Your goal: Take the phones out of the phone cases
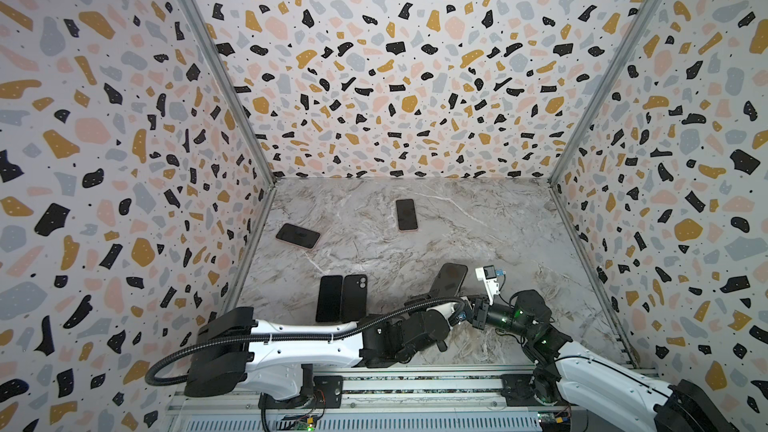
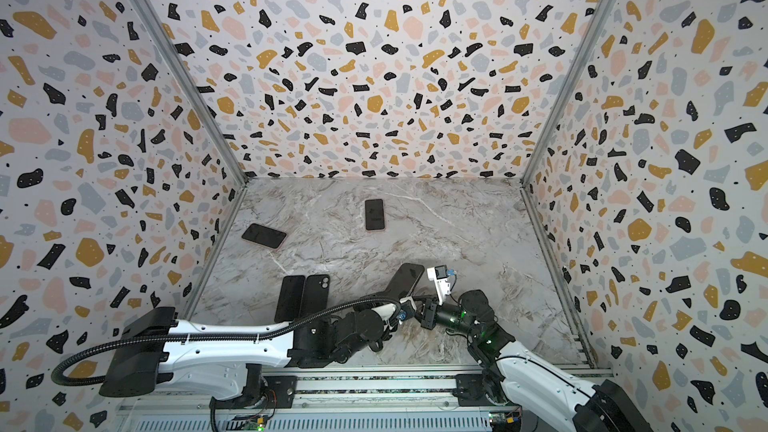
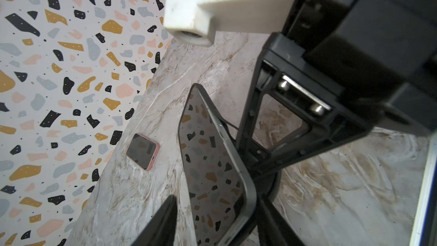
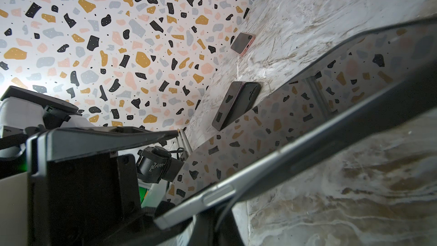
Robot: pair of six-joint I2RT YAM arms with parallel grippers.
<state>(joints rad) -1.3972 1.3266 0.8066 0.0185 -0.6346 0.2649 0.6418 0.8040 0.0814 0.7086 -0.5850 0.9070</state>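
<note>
The phone (image 1: 449,280) is held tilted above the marble table near the front centre, and its dark screen mirrors the patterned wall (image 3: 208,152). A dark phone case (image 4: 354,117) still wraps most of it. At the gripped corner the grey metal frame (image 4: 212,197) shows bare and a thin case rim bends away from it. My right gripper (image 4: 205,223) is shut on the case at that lower corner. My left gripper (image 3: 216,199) straddles the phone's lower end. One of its fingers (image 3: 272,218) lies against the back, while the other (image 3: 163,221) stands off the screen.
Two phones in pink cases lie at the back, one (image 1: 406,214) in the middle and one (image 1: 298,236) by the left wall. A bare black phone (image 1: 329,299) and a black case, back up (image 1: 354,297), lie side by side at front left. Patterned walls (image 1: 124,201) close three sides.
</note>
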